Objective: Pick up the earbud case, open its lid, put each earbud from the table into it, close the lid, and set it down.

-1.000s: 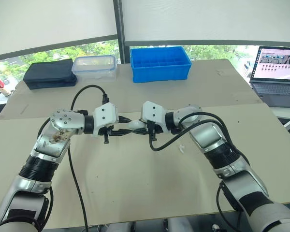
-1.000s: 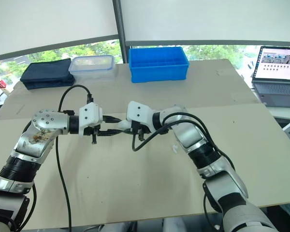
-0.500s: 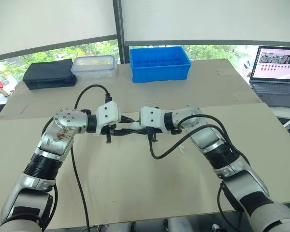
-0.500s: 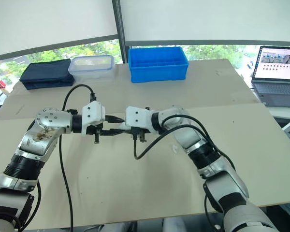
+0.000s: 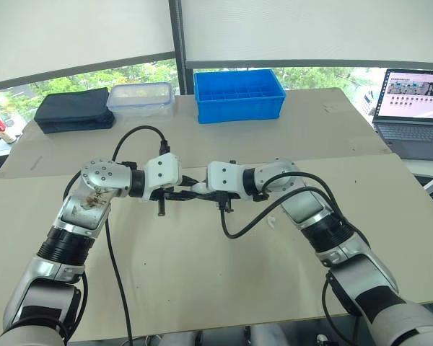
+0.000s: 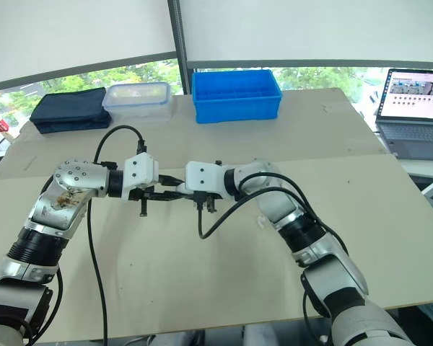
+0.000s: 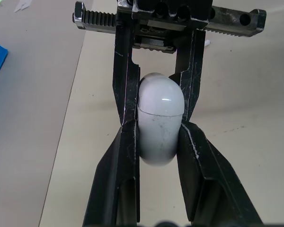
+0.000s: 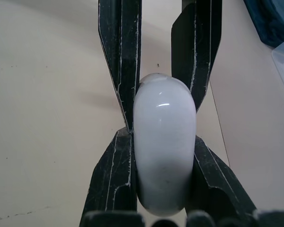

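The white earbud case (image 7: 160, 125) hangs above the middle of the table, lid shut, its seam showing in the left wrist view. My left gripper (image 5: 187, 193) comes in from the left and is shut on the case's lower half. Facing it from the right, my right gripper (image 5: 203, 191) is opening around the other end of the case (image 8: 164, 156), its fingers (image 7: 125, 71) letting go of the lid part. The two pairs of fingertips nearly meet around the case. One small white earbud (image 5: 272, 220) lies on the table below my right forearm.
At the table's back edge stand a blue divided bin (image 5: 239, 94), a clear lidded plastic box (image 5: 141, 97) and a dark pouch (image 5: 75, 109). A laptop (image 5: 413, 108) sits on a side table at the right. Black cables loop down from both wrists.
My right gripper has edged left and levelled out, opening to let go of the case's other end. The left arm has shifted slightly right; the case stays held in its gripper.
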